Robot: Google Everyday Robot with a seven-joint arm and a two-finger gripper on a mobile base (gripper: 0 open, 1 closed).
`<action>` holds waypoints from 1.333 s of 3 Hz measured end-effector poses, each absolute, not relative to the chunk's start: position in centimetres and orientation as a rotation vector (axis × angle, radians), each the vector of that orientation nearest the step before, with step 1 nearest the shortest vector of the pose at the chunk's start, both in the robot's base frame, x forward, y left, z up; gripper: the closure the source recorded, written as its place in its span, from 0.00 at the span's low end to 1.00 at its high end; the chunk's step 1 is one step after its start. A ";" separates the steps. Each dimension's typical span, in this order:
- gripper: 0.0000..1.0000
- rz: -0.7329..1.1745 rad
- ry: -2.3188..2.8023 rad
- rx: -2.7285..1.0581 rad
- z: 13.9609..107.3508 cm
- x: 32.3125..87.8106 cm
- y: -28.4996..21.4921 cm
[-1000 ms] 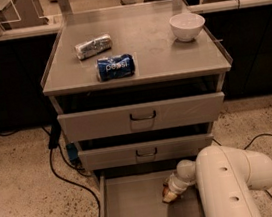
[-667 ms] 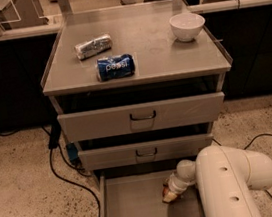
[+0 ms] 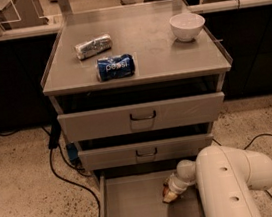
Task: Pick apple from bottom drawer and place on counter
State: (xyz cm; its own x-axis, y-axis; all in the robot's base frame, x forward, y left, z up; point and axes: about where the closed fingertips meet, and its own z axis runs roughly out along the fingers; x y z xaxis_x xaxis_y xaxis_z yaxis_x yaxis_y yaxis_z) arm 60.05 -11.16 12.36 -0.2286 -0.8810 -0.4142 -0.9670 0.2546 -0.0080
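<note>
Gripper is down inside the bottom drawer, its tip right at the apple. The apple is low over the drawer floor and partly hidden by the wrist. Can't tell whether the hand is wide, narrow or gripping. Over the last second arm and apple have stayed in the same spot, so probably mid-grasp with lift and transfer still to do. Well above the hand on the counter: Pepsi can, silver packet, white bowl to the right.
</note>
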 end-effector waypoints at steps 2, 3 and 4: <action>0.00 0.353 2.204 -1.700 12.1 59.8 -11.0; 0.00 0.318 2.239 -1.686 12.0 59.7 -11.7; 0.00 0.318 2.239 -1.686 12.0 59.7 -11.7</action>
State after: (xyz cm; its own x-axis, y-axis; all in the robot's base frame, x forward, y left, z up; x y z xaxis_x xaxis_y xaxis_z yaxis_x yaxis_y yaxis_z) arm 59.68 -11.74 12.02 -0.2525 -0.8891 -0.3818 -0.9603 0.2787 -0.0142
